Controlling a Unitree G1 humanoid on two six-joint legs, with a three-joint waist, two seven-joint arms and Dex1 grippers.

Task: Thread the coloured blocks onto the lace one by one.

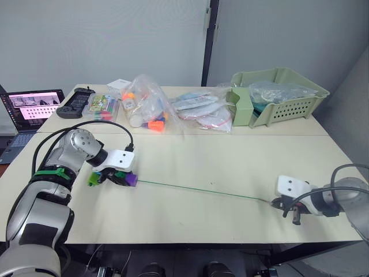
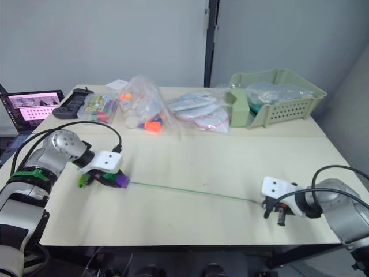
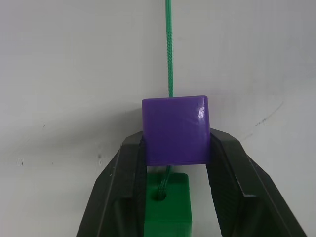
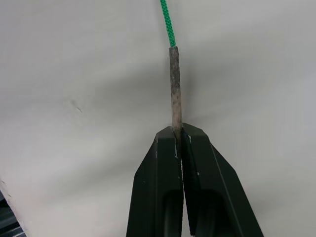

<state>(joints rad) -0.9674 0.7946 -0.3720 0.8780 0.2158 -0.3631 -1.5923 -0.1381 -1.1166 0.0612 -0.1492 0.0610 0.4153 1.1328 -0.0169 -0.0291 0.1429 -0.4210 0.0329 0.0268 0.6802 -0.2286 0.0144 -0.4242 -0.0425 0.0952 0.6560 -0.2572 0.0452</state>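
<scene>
Lace (image 1: pixel 202 189) tip pinched in right jaws (image 4: pixel 178 143) — left jaws (image 3: pixel 175 148) clamp purple block (image 3: pixel 175 129).

We see the left arm bent in from the table's (image 1: pixel 230 167) left edge, wrist turned inward, its left gripper (image 3: pixel 175 148) low over the surface with both fingers (image 3: pixel 129 163) clamped against the sides of a purple block (image 3: pixel 175 129). The right arm reaches in at the front right corner, forearm lying low. The right gripper (image 4: pixel 178 136) has its fingers pressed together on the lace (image 4: pixel 175 84), pinching its stiff grey tip; whether either gripper touches the table we cannot tell.
</scene>
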